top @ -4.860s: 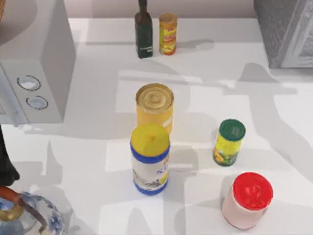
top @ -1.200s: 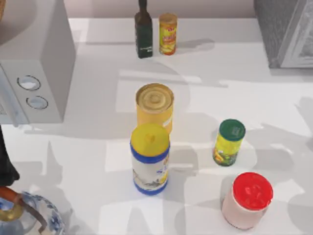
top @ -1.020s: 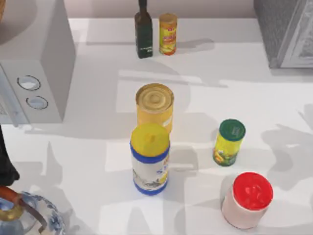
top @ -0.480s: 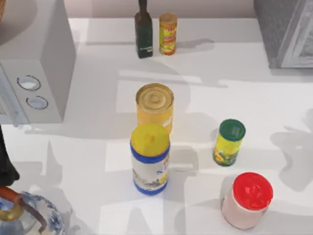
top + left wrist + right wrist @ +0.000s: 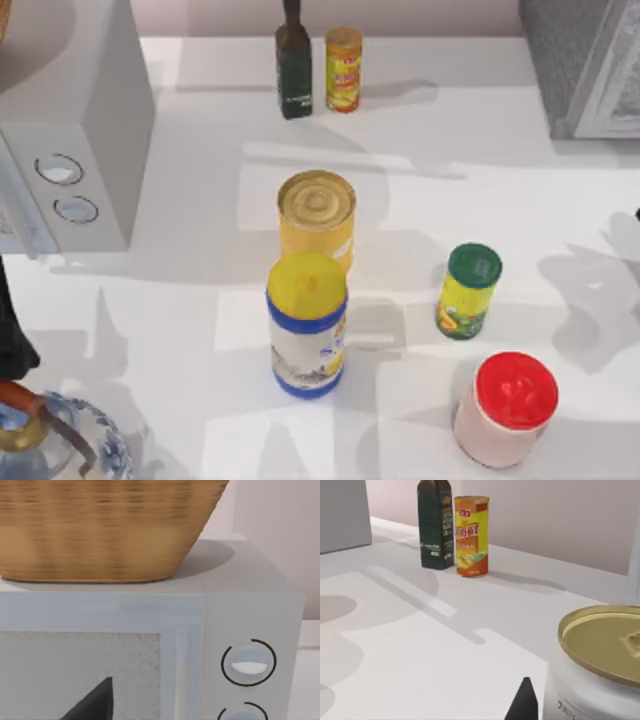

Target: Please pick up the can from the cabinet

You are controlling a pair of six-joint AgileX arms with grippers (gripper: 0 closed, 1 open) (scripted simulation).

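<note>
On the white cabinet (image 5: 480, 150) a yellow can (image 5: 316, 214) with a gold lid stands upright near the middle of the top view. The right wrist view has a gold-lidded can (image 5: 600, 655) with a pale body very close, upright on the cabinet (image 5: 420, 640). I cannot tell whether these are the same can. My right gripper (image 5: 522, 706) shows as a dark tip just beside that pale can, apart from it. My left gripper (image 5: 95, 704) shows as a dark tip in front of the microwave (image 5: 250, 630), parked.
In front of the yellow can stand a yellow-capped jar (image 5: 307, 325), a green-capped bottle (image 5: 469, 290) and a red-lidded tub (image 5: 508, 408). A dark bottle (image 5: 293, 70) and an orange tube (image 5: 343, 68) stand at the back. The microwave (image 5: 80, 130) is left, a grey appliance (image 5: 585, 60) right.
The shadows on the cabinet's right side have shifted and changed shape. None of the containers has moved.
</note>
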